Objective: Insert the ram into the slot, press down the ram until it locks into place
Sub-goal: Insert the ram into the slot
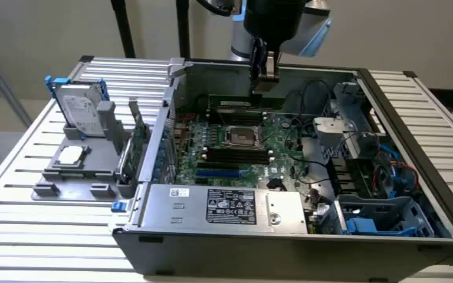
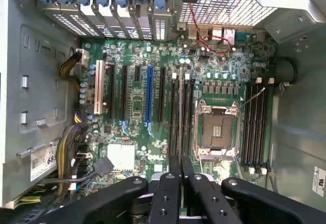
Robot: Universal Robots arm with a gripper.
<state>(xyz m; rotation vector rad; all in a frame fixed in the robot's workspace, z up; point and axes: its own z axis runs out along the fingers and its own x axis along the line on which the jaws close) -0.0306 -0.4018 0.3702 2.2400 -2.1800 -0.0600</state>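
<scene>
The ram (image 1: 238, 103), a thin green stick with a white label, is held on edge in the air above the motherboard (image 1: 210, 132) inside the open computer case (image 1: 289, 247). My gripper (image 1: 261, 88) holds it by its right half, fingers shut on the thin stick. In the wrist view the black fingers (image 2: 169, 183) meet at my gripper (image 2: 181, 159) over the board. Black memory sockets (image 2: 254, 127) run on one side of the processor socket (image 2: 218, 130), and another pair of sockets (image 2: 181, 114) lies on the other side.
A grey holder (image 1: 77, 171) at the exterior view's left carries a hard drive (image 1: 81, 109) in a blue frame, a processor chip (image 1: 70, 155) and a taller green card (image 1: 140, 147). The power supply (image 1: 226, 206), cables (image 1: 313, 94) and a blue drive cage (image 1: 384, 218) crowd the case.
</scene>
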